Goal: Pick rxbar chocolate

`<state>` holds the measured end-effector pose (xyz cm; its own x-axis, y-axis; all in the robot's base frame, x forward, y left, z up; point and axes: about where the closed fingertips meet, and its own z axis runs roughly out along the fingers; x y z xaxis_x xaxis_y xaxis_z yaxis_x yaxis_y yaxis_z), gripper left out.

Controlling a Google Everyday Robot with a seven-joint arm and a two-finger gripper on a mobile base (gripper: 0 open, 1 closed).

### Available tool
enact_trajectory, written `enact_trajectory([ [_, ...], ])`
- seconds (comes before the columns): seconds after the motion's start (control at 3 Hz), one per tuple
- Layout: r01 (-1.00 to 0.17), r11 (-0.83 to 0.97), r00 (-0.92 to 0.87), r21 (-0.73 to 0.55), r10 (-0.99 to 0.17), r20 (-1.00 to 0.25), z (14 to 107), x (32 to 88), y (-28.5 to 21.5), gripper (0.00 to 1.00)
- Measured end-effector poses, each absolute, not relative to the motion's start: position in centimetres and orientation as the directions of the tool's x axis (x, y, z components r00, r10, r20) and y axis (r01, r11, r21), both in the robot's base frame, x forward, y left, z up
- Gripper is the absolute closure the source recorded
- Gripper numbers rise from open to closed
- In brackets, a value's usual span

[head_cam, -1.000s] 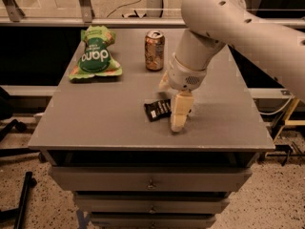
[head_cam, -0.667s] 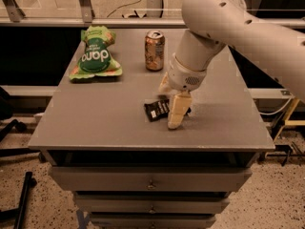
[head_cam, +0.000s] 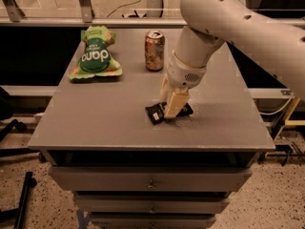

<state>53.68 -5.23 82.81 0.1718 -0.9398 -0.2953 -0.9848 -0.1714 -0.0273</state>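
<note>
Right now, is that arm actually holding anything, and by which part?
Cannot tell. The gripper sits over the middle of the rxbar chocolate, which lies on the table.

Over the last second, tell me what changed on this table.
The gripper closed most of the way over the rxbar chocolate. The bar has shifted a little and lies flat on the grey table. The green chip bag and the soda can stayed put.

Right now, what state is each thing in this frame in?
gripper: low over the rxbar chocolate, covering its middle
rxbar chocolate: lying flat on the table
soda can: upright, apart from the bar
chip bag: lying flat, label up
drawers: shut
</note>
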Motion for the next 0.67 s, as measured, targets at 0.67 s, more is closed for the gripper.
enact_trajectory([
  [0.67, -0.969, -0.133, 0.194, -0.208, -0.931, -0.310, 89.0, 55.6, -7.5, 1.00],
])
